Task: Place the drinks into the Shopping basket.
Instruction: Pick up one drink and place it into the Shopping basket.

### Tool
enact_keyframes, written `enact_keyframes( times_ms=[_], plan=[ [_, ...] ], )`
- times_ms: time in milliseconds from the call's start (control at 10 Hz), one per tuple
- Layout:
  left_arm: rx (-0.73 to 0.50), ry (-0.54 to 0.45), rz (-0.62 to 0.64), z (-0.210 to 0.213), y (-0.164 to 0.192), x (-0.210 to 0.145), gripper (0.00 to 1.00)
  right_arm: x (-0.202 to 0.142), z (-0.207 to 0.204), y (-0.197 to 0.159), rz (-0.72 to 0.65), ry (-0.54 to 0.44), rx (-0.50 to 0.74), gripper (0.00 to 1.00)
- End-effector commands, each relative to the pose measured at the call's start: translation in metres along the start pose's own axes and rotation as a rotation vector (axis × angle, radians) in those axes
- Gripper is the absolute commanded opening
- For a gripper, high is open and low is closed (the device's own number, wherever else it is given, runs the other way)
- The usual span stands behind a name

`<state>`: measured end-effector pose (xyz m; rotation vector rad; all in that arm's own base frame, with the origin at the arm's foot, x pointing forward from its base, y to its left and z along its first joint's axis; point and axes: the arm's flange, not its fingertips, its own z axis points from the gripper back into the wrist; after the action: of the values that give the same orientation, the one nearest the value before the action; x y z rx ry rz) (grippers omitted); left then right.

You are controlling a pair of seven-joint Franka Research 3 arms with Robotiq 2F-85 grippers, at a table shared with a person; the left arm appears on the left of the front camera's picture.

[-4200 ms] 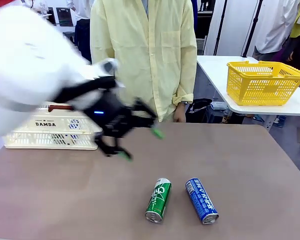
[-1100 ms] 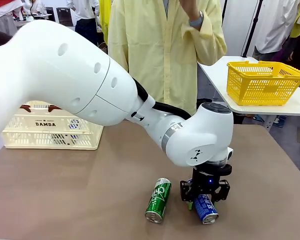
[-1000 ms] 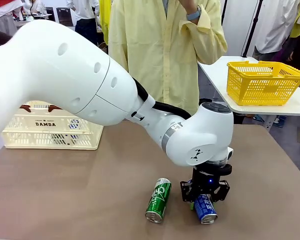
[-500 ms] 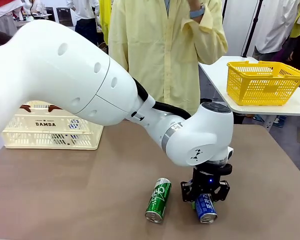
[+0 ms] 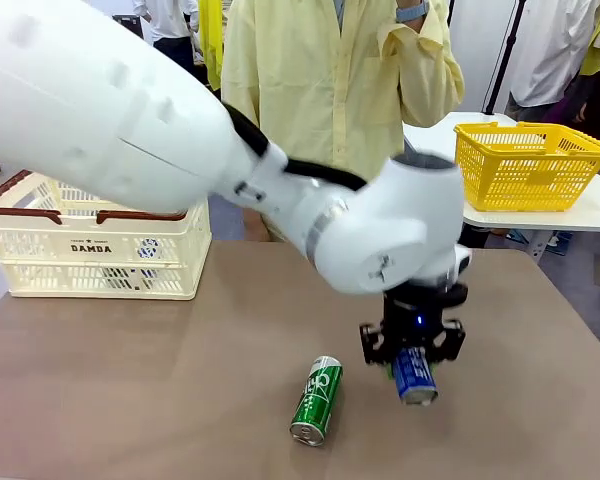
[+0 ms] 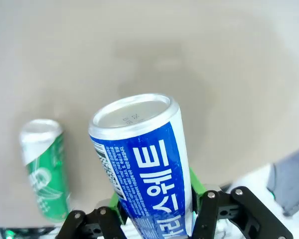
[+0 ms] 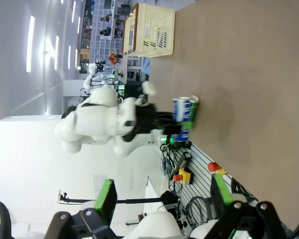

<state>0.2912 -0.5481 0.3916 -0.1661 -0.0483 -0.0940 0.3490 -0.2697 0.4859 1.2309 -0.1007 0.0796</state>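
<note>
Your left pincer (image 5: 413,365) is clamped on the blue can (image 5: 414,375), one green pad pressed to each side of its body. The can hangs just clear of the counter (image 5: 160,380), tilted, with its silver end facing the near edge. In the left wrist view you see the can (image 6: 144,174) close up: slim and tall, deep blue with large white lettering running along its length. A white panel with a barcode runs along one side, and the plain silver end bears small printed code. The pincer (image 6: 157,199) grips it near the other end, low in that picture.

The green can (image 5: 317,400) lies on its side on the counter just to the left of the blue one, not touching it. It is green with white script and has a silver end turned toward the near edge. From the left wrist it shows as a blurred green can (image 6: 45,169) beside the blue one.

The cream shopping basket (image 5: 100,245), with slotted walls, brown rim handles and "DAMDA" on its front, sits at the far left of the counter, well apart from both cans.

Your right pincer (image 7: 162,194) has its jaws spread wide with nothing between them. A person in a pale yellow shirt (image 5: 330,90) stands across the counter. A yellow mesh basket (image 5: 530,165) rests on a separate white table to the right.
</note>
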Motion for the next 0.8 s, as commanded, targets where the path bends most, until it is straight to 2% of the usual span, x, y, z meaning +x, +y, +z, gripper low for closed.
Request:
enact_keyframes(
  times_ms=[0, 100, 300, 400, 700],
  plan=[
    [-0.048, 0.053, -0.157, 0.086, 0.045, -0.040, 0.00, -0.002, 0.000, 0.003, -0.010, 0.013, -0.012, 1.00],
    [-0.036, 0.055, -0.216, 0.107, 0.061, -0.057, 0.00, -0.002, 0.000, 0.003, -0.010, 0.013, -0.012, 1.00],
    [-0.068, -0.074, -0.206, 0.126, 0.097, -0.082, 0.00, -0.002, 0.000, 0.003, -0.010, 0.013, -0.012, 1.00],
    [-0.027, 0.012, -0.200, 0.112, 0.043, -0.063, 0.00, -0.002, 0.000, 0.003, -0.010, 0.013, -0.012, 1.00],
    [-0.027, 0.012, -0.200, 0.112, 0.043, -0.063, 0.00, -0.002, 0.000, 0.003, -0.010, 0.013, -0.012, 1.00]
  ],
)
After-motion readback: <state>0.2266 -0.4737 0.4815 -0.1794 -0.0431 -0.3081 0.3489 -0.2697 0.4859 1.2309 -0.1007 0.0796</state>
